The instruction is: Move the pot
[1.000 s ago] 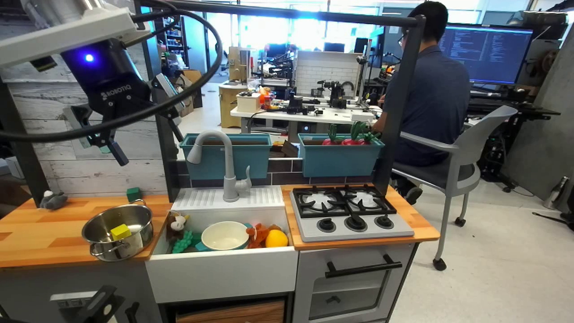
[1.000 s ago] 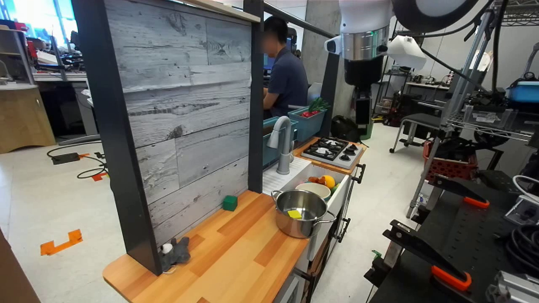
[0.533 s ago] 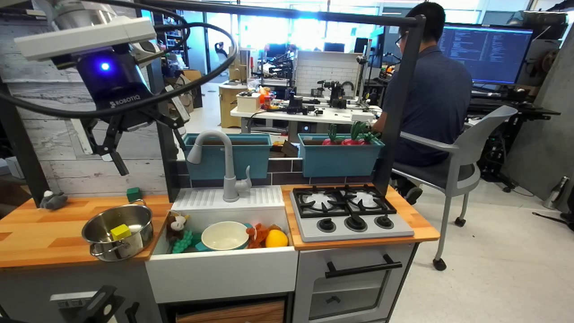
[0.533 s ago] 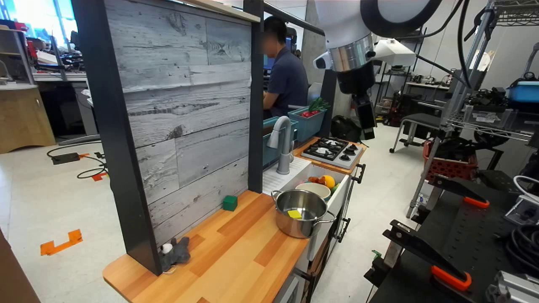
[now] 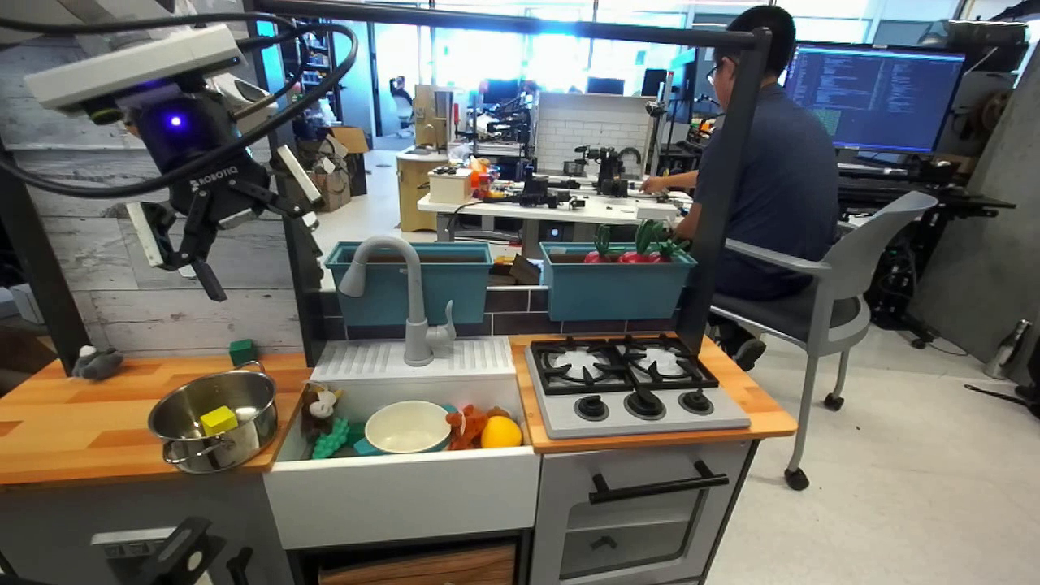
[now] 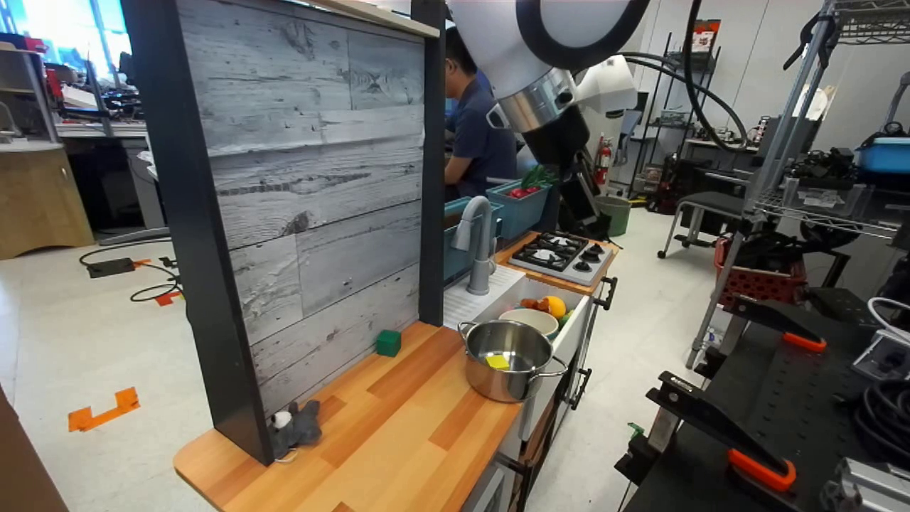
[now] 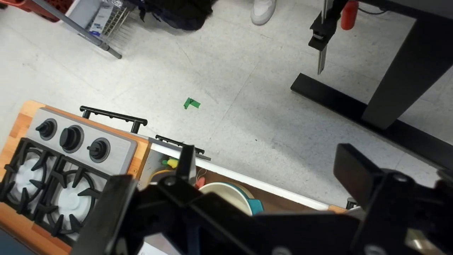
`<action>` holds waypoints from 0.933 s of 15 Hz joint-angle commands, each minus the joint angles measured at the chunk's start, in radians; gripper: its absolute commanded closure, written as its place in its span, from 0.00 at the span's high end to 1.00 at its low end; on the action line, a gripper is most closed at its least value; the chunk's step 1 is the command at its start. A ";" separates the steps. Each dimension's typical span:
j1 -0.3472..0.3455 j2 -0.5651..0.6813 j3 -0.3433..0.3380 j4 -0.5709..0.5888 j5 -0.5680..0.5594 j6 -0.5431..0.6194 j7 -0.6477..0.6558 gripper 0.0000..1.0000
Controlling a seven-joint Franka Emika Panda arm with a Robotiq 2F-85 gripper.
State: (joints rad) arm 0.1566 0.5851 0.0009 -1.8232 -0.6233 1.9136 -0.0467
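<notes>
In an exterior view, the silver pot (image 6: 501, 387) stands upright on the wooden tabletop (image 6: 370, 441), at the corner where the far and right edges meet. A yellow block (image 6: 498, 363) lies inside it. A green cube (image 6: 388, 344) sits along the left edge, near the far-left corner; a grey plush toy (image 6: 304, 424) lies on that edge towards the rounded near-left corner. Past the far edge, the gripper (image 6: 581, 205) hangs tilted in the air, apart from the pot.

wrist view downward past the fingers (image 7: 355, 170), stove (image 7: 69, 161) in all views
</notes>
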 commanded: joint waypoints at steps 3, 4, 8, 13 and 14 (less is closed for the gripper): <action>0.014 0.065 -0.008 0.039 -0.070 0.021 0.050 1.00; -0.009 0.057 0.003 0.020 -0.012 0.075 0.128 1.00; -0.038 0.038 0.007 -0.057 0.122 0.240 0.212 1.00; -0.063 0.052 0.002 -0.119 0.293 0.457 0.269 1.00; -0.063 0.056 -0.001 -0.128 0.322 0.492 0.276 1.00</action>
State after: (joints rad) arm 0.1077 0.6424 -0.0001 -1.9144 -0.3858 2.3010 0.2055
